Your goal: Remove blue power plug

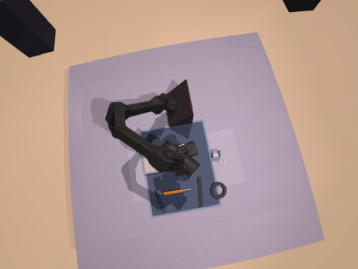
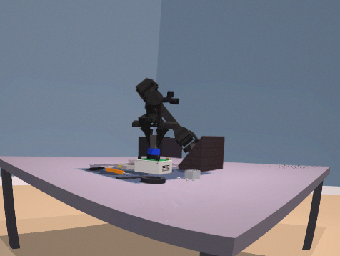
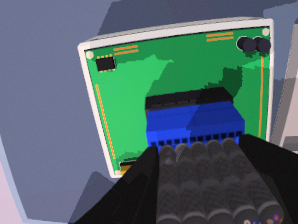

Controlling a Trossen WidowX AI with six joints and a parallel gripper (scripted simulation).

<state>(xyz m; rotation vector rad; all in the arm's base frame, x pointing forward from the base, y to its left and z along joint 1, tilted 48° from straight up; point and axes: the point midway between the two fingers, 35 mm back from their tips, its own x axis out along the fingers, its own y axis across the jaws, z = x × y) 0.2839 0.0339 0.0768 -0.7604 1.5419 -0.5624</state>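
Blue plug (image 3: 195, 124) on green circuit board (image 3: 130, 85), pincer (image 3: 198, 149) closed on it

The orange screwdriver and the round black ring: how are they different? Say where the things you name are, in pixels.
The orange screwdriver (image 1: 173, 191) (image 2: 114, 171) is long and thin; the round black ring (image 1: 212, 185) (image 2: 153, 182) is a circle with a hole. The screwdriver has an orange handle; the ring is all dark. Both lie flat.

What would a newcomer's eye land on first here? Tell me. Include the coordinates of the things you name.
First, the bright blue plug (image 2: 153, 151) (image 3: 195, 125), standing on the vivid green circuit board (image 3: 130, 95) under the black end effector (image 2: 153, 144). Next, the orange-handled tool (image 1: 174, 191) (image 2: 114, 171), lying on the dark blue mat (image 1: 184, 212), left of a black ring (image 1: 212, 195) (image 2: 153, 181) in the top view.
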